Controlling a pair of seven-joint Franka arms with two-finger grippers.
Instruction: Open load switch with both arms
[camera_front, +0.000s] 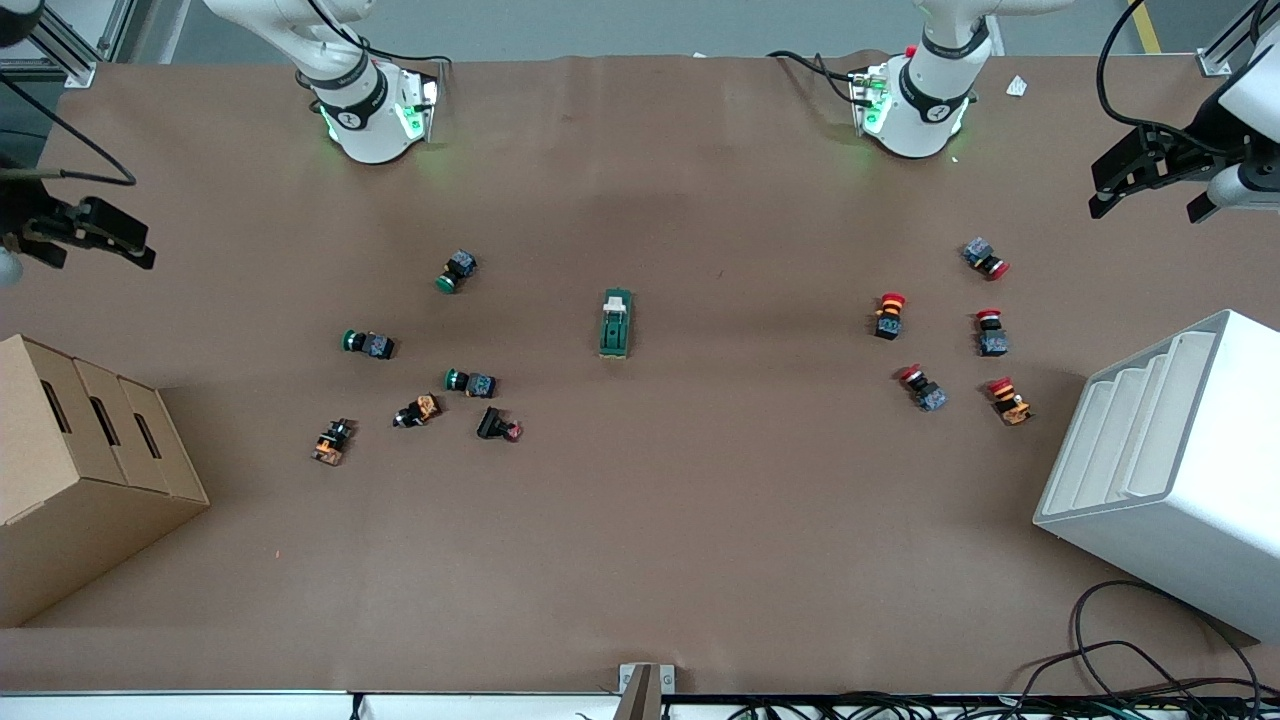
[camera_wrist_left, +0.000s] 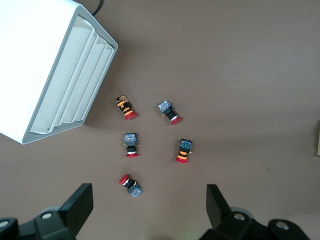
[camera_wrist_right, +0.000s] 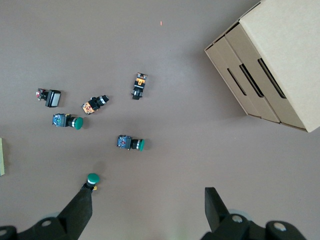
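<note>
The load switch (camera_front: 616, 323), a dark-green block with a white toggle at the end nearer the robots' bases, lies flat in the middle of the table. Nothing touches it. My left gripper (camera_front: 1150, 200) hangs open high over the left arm's end of the table. In the left wrist view this gripper (camera_wrist_left: 149, 195) is above a group of red push buttons (camera_wrist_left: 131, 145). My right gripper (camera_front: 95, 250) hangs open over the right arm's end. In the right wrist view it (camera_wrist_right: 148, 197) is above the green push buttons (camera_wrist_right: 131, 143). Both hold nothing.
Several red push buttons (camera_front: 991, 333) lie toward the left arm's end, beside a white slotted rack (camera_front: 1170, 470). Green, orange and black buttons (camera_front: 470, 382) lie toward the right arm's end, near a cardboard box (camera_front: 80, 470). Cables (camera_front: 1130, 670) trail at the table's front edge.
</note>
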